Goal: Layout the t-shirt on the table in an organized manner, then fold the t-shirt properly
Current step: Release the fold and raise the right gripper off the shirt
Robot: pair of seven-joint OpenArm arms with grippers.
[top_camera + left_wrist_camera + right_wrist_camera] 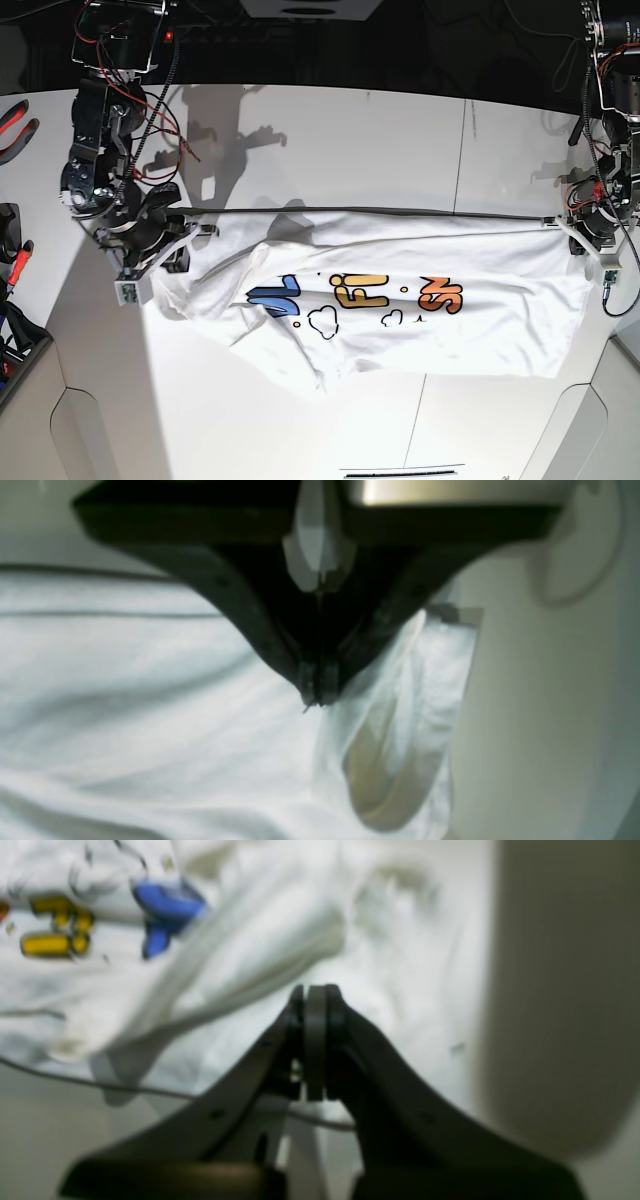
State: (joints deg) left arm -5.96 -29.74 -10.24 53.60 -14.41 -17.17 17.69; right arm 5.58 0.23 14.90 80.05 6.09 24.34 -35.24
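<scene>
From the base view I see the t-shirt point(400, 300) stretched across the middle of the table point(330, 130), running from 9 to 3 o'clock. My right gripper point(185, 245) sits at its 9 o'clock end, my left gripper point(580, 240) at its 3 o'clock end. A seam line point(462, 150) crosses the table behind it, toward 1 o'clock.

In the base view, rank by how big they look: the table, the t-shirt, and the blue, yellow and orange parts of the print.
Largest to smallest in the base view:
1. table
2. t-shirt
3. yellow print, orange print and blue print: these look about alike, and folds hide parts of them, so I leave them unranked.
</scene>
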